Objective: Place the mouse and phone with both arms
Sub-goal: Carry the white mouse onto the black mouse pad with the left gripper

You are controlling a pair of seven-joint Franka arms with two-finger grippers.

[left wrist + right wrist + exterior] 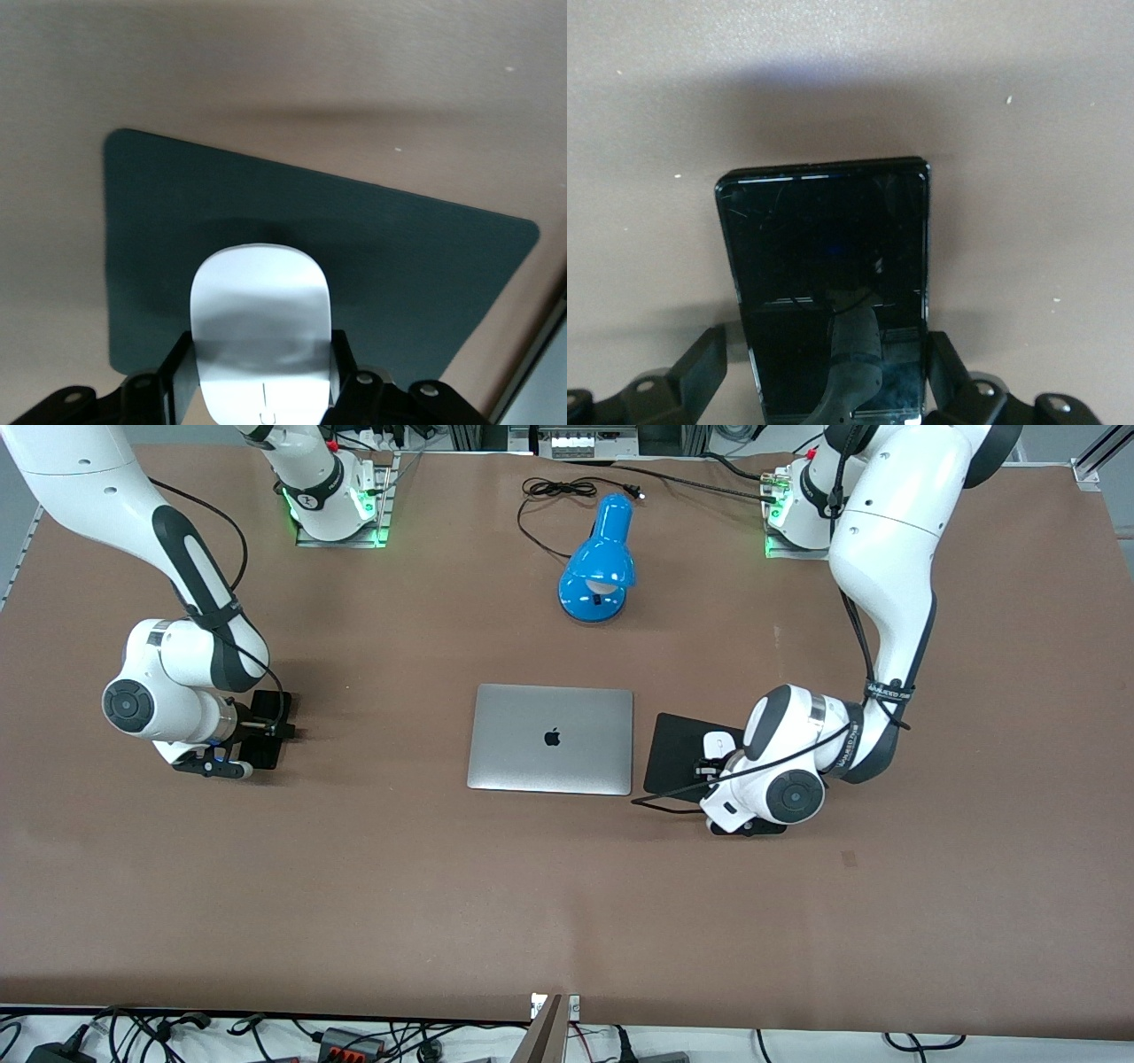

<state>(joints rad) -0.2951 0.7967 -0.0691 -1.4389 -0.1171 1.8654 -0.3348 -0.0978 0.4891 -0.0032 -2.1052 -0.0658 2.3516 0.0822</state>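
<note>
Left gripper (262,376) is closed on the mouse (261,332) over the mouse pad (399,266); right gripper (833,376) is open around the phone (828,292). The mouse should be lowered flat before letting go.

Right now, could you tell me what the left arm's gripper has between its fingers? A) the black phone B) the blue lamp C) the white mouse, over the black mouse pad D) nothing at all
C: in the left wrist view the left gripper has its fingers against both sides of the white mouse, with the mouse pad spread beneath it; the phone sits between the right gripper's open fingers.
</note>
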